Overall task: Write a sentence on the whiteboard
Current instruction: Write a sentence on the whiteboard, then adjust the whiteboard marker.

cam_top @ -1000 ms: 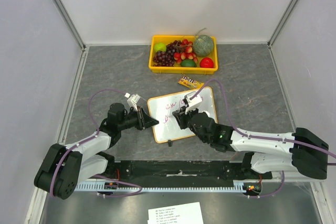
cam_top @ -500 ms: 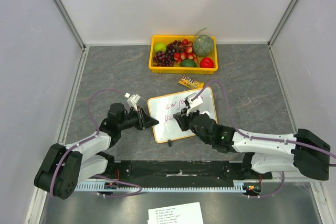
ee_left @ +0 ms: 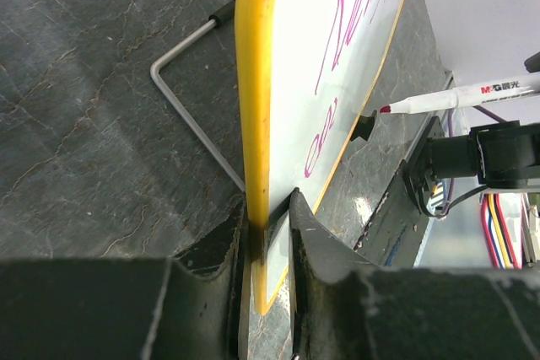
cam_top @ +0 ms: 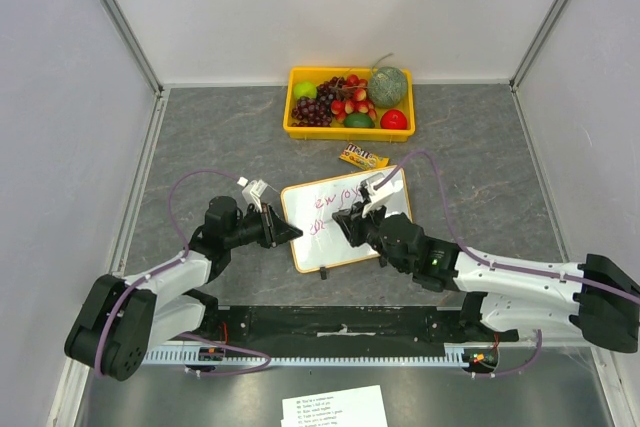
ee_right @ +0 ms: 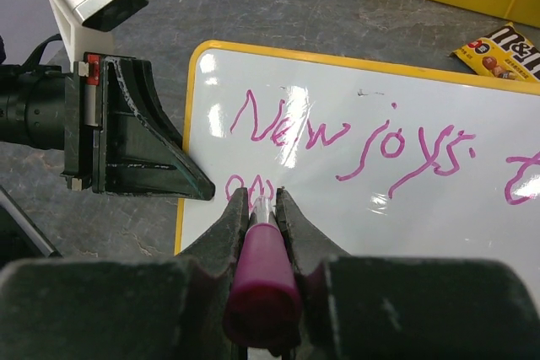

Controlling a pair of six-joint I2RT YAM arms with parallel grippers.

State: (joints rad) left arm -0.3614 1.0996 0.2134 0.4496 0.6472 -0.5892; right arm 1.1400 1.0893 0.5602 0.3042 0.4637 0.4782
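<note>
Whiteboard (cam_top: 325,245), orange-yellow frame, sits mid-front of the grey stone-look surface (cam_top: 220,137), turned at an angle between the two arms and propped on a wire leg (ee_left: 190,99). Yellow fruit tray (cam_top: 348,130) is at the back, well apart. Printed paper sheet (cam_top: 335,407) is at the near edge, and an M&M's packet (cam_top: 363,157) lies just behind the board. Left gripper (ee_left: 270,208) has its fingers clenched on the board's left frame edge, one on each face, bracing it. Right gripper (ee_right: 261,204) has its fingers clamped around a pink-capped marker (ee_right: 261,276) and hangs over the board's lower left area. The sentence (ee_right: 371,142) so far reads "New joys" plus more running off the right of the wrist view, all in pink. A second line (ee_right: 249,185) is just started under "New", a couple of letters only, so the step in hand looks like writing line two and the task is maybe halfway. Can't tell if the tip is touching the board. To do it well, use light, even pressure so the propped board doesn't rock. Left grip should hold firm. Track rightward parallel to line one, stay clear of its descenders, and keep the letters small enough to fit before the right frame.
</note>
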